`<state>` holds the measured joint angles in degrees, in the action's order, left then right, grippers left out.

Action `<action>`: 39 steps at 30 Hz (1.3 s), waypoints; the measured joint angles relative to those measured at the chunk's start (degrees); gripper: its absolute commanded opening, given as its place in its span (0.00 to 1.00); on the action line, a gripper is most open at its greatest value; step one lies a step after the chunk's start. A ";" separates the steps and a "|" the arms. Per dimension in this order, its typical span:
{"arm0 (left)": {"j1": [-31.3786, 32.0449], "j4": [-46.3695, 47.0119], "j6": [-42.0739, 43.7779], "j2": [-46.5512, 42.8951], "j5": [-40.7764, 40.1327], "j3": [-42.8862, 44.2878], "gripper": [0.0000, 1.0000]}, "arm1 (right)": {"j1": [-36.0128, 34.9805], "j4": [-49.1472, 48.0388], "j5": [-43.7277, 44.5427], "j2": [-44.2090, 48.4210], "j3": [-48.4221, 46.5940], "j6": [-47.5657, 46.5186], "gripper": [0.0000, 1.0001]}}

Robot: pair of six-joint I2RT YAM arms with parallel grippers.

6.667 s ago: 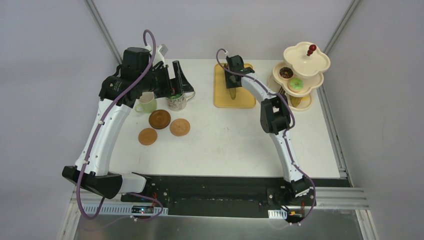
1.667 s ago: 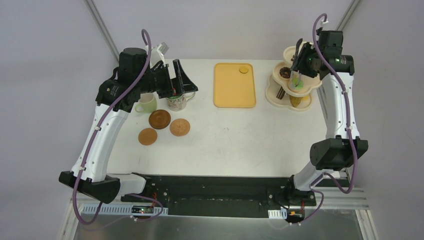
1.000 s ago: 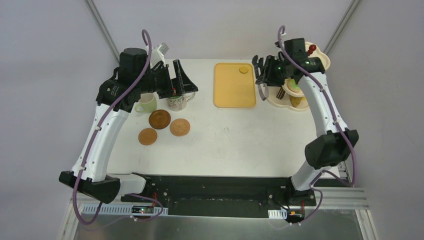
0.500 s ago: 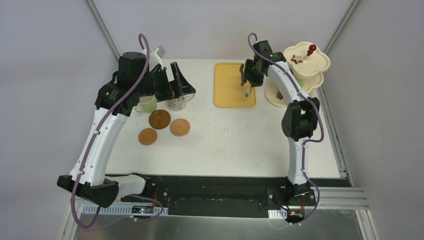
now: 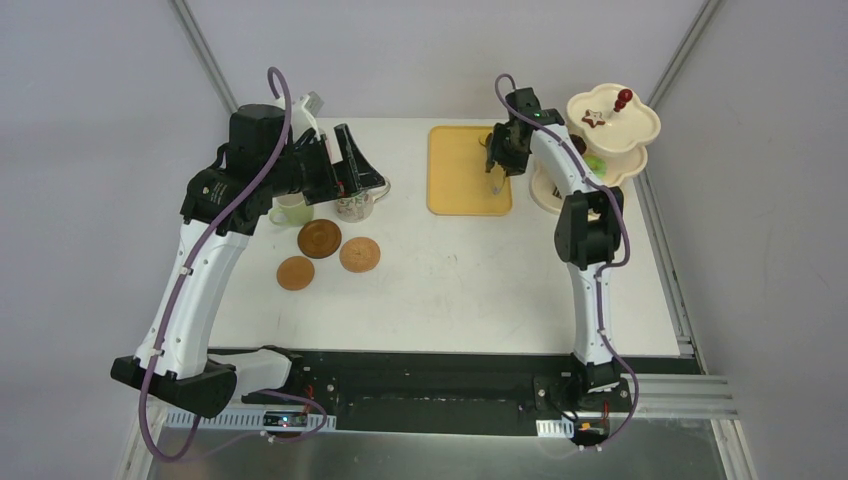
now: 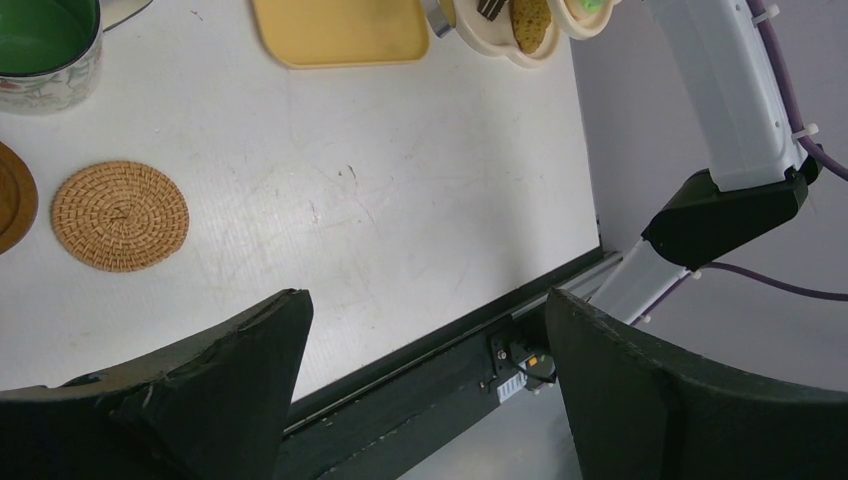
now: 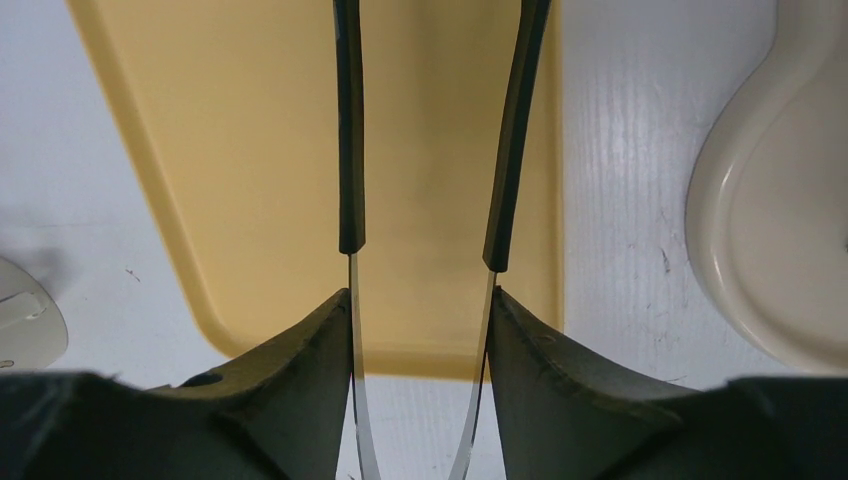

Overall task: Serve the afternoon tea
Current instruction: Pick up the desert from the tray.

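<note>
Right hand (image 7: 420, 300) half-open, apparently on tongs (image 7: 347, 150)

Table (image 5: 450, 290): white, with faint grey scuffs
Tray (image 5: 455, 190): plain yellow
Three-tier stand (image 5: 640, 128): cream; knob (image 5: 624, 97): red
Star pastry (image 5: 595, 118): brown. Round pastry (image 5: 596, 162): bright green. Slab pastry (image 6: 492, 8): dark chocolate. Oval pastry (image 6: 530, 18): mustard yellow
Wooden coaster (image 5: 319, 238): dark brown. Woven coaster (image 5: 359, 254) and second woven coaster (image 5: 295, 272): tan, in concentric rings
Patterned mug (image 6: 45, 50): green inside, pale outside with a small reddish and green print
Plain mug (image 5: 293, 210): pale green
Tongs (image 7: 345, 150): bare metal handles, black tips
Left arm (image 5: 200, 290) and right arm (image 5: 592, 300): white shells, black joints, purple cables
</note>
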<state>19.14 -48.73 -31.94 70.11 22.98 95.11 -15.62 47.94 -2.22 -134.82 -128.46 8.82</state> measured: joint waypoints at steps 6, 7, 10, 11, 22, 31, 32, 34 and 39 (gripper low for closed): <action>0.00 0.00 0.00 0.02 0.00 0.00 0.90 | 0.83 -2.62 -0.17 -0.79 -0.02 0.02 0.53; 0.00 0.00 0.00 0.04 0.00 0.00 0.90 | 0.85 -3.08 -0.22 -0.98 -0.02 0.02 0.54; 0.00 -0.02 0.07 0.07 0.00 0.00 0.91 | 0.81 -4.20 -0.55 -1.81 -0.44 0.02 0.54; 0.00 -0.04 0.13 0.09 0.00 0.00 0.91 | 0.81 -4.52 -0.66 -2.25 -0.72 0.00 0.54; 0.00 -1.90 3.08 2.64 -0.02 2.19 0.91 | 0.79 -6.82 -1.20 -7.37 -5.07 -0.02 0.55; -0.11 -3.08 4.74 2.86 -0.24 3.02 0.91 | 0.50 -7.61 -1.33 -8.79 -6.01 -1.57 0.56; -0.11 -3.08 4.83 2.86 -0.44 3.02 0.91 | 0.37 -7.61 -1.07 -8.85 -6.03 -2.23 0.57; -0.13 -3.10 5.03 2.86 -0.61 3.02 0.91 | -0.02 -7.50 0.04 -9.11 -6.25 -3.82 0.57; -0.48 -3.23 5.42 2.86 -0.70 3.02 0.92 | -1.44 -7.39 3.58 -9.38 -6.32 -8.26 0.58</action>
<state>18.65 -51.96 -26.52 72.97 22.28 98.13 -17.06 40.56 1.37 -144.20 -134.78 0.56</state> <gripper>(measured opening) 0.915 0.576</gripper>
